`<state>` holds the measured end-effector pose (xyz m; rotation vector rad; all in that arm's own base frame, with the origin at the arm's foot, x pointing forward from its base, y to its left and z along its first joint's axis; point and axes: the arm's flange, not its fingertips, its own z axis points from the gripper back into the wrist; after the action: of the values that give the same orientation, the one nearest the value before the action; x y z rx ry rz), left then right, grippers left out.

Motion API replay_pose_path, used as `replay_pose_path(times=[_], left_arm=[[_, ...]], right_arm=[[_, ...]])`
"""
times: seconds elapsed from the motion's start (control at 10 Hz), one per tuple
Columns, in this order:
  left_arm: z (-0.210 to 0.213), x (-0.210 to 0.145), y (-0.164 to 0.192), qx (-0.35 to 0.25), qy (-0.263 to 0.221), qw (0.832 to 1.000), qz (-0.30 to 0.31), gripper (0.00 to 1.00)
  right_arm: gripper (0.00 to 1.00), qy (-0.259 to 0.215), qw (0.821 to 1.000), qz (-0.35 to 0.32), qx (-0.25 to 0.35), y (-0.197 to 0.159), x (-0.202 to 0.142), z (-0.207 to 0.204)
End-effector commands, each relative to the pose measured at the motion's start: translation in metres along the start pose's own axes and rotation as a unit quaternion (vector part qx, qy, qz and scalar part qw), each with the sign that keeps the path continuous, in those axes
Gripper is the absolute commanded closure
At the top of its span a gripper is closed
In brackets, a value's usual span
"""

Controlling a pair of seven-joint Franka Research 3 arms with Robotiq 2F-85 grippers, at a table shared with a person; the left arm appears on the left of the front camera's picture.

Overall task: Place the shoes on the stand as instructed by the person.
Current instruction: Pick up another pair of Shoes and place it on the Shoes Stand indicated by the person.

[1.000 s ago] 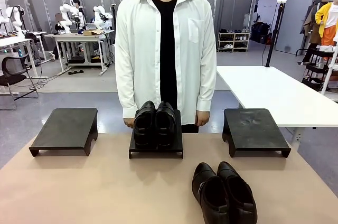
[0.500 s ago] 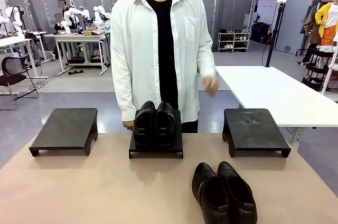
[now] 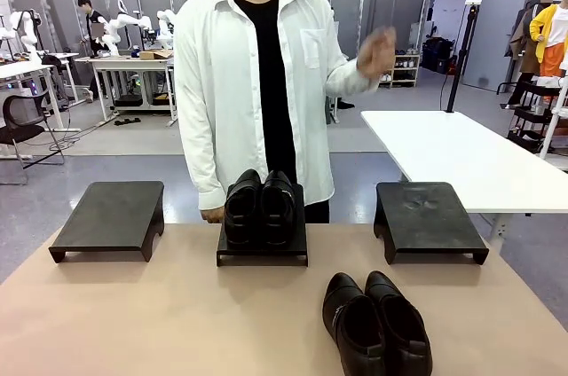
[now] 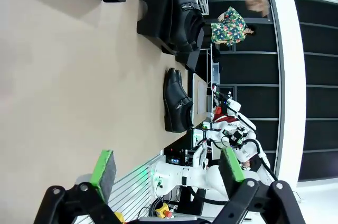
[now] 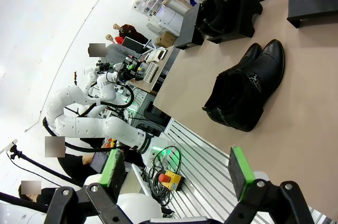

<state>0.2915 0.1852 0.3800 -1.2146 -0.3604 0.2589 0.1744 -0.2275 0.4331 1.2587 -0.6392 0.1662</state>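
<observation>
The tan table [image 3: 177, 323] carries three low black stands in a row along its far edge: a left stand [image 3: 111, 216], a middle stand [image 3: 263, 257] and a right stand [image 3: 426, 216], each well apart from the next. One pair of black shoes [image 3: 259, 207] sits on the middle stand. A second pair of black shoes [image 3: 377, 327] lies directly on the table, near and right of centre.
</observation>
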Motion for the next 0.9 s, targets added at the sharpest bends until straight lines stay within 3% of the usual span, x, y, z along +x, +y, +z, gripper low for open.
replay_pose_path(times=[0.0, 0.8], left_arm=[[0.0015, -0.0013, -0.0025, -0.004, 0.003, 1.000, -0.007, 0.00], [0.0015, -0.0013, -0.0025, -0.004, 0.003, 1.000, -0.007, 0.00]], right_arm=[[0.00, -0.004, 1.000, 0.009, 0.002, 0.0012, -0.0002, 0.0007], [0.00, 0.000, 1.000, 0.000, 0.000, 0.0000, 0.0000, 0.0000]])
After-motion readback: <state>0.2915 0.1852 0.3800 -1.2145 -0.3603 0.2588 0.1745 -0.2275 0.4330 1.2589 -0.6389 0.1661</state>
